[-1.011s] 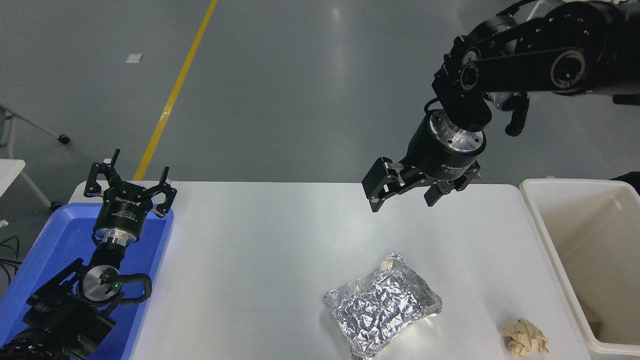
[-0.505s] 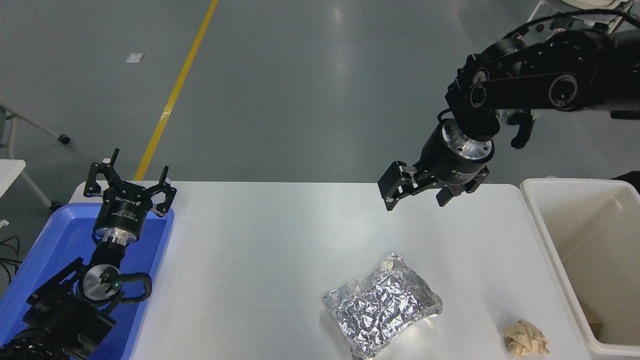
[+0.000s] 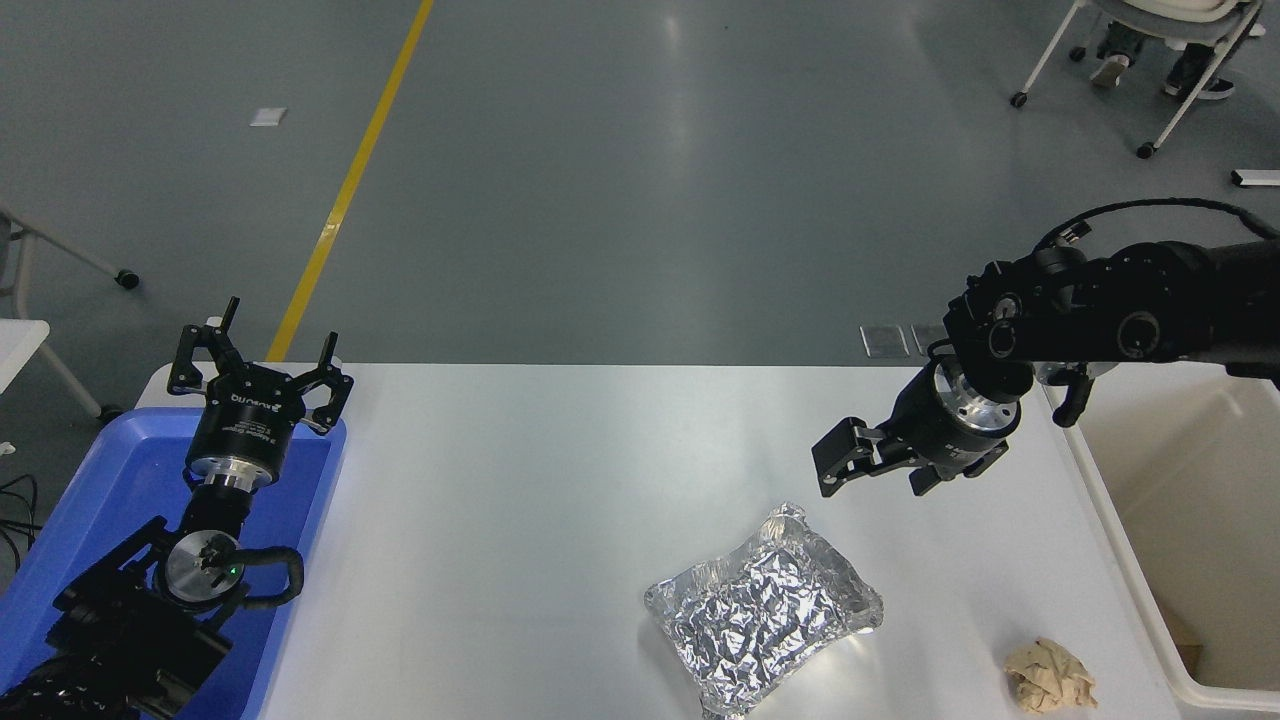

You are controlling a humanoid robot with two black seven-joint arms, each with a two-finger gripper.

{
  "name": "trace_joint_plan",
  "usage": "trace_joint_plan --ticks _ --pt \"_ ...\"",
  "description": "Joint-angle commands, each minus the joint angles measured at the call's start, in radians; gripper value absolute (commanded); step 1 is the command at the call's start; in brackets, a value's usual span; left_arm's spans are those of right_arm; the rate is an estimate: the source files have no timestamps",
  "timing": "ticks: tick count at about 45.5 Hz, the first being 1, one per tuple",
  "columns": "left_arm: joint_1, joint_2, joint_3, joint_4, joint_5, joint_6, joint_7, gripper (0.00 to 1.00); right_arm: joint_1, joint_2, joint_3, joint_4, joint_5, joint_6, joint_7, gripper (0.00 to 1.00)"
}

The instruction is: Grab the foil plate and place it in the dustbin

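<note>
Head view: crinkled silver foil plate [image 3: 765,612], roughly rectangular with a raised rim, lies on the smooth white table [image 3: 520,480]. Right gripper [image 3: 868,476] hovers spread and empty beyond its far corner, apart from it. Cream plastic dustbin [image 3: 1120,555] stands at the table's right. Left gripper [image 3: 262,362], spread, sits over a blue tray [image 3: 90,500].
</note>
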Motion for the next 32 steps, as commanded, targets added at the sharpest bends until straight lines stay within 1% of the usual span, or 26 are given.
trace_joint_plan --ticks 1,4,9,15,23,25,28,29,32 --pt "-0.001 0.000 0.000 0.000 0.000 0.000 0.000 1.00 -0.231 0.017 0.105 -0.129 -0.159 -0.051 0.003 1.00" --pt "-0.001 0.000 0.000 0.000 0.000 0.000 0.000 1.00 -0.267 0.017 0.119 -0.151 -0.179 -0.077 0.003 1.00" --pt "-0.001 0.000 0.000 0.000 0.000 0.000 0.000 1.00 -0.313 0.021 0.139 -0.192 -0.177 -0.117 0.001 1.00" --pt "-0.001 0.000 0.000 0.000 0.000 0.000 0.000 1.00 -0.369 0.063 0.156 -0.254 -0.180 -0.142 0.001 1.00" --pt "-0.001 0.000 0.000 0.000 0.000 0.000 0.000 1.00 -0.409 0.092 0.156 -0.283 -0.180 -0.192 0.001 0.98" --pt "-0.001 0.000 0.000 0.000 0.000 0.000 0.000 1.00 -0.417 0.094 0.158 -0.292 -0.180 -0.203 0.001 0.95" --pt "-0.001 0.000 0.000 0.000 0.000 0.000 0.000 1.00 -0.429 0.098 0.158 -0.304 -0.180 -0.209 0.003 0.86" --pt "-0.001 0.000 0.000 0.000 0.000 0.000 0.000 1.00 -0.438 0.098 0.158 -0.310 -0.180 -0.211 0.007 0.74" --pt "-0.001 0.000 0.000 0.000 0.000 0.000 0.000 1.00 -0.448 0.098 0.158 -0.316 -0.180 -0.217 0.021 0.51"
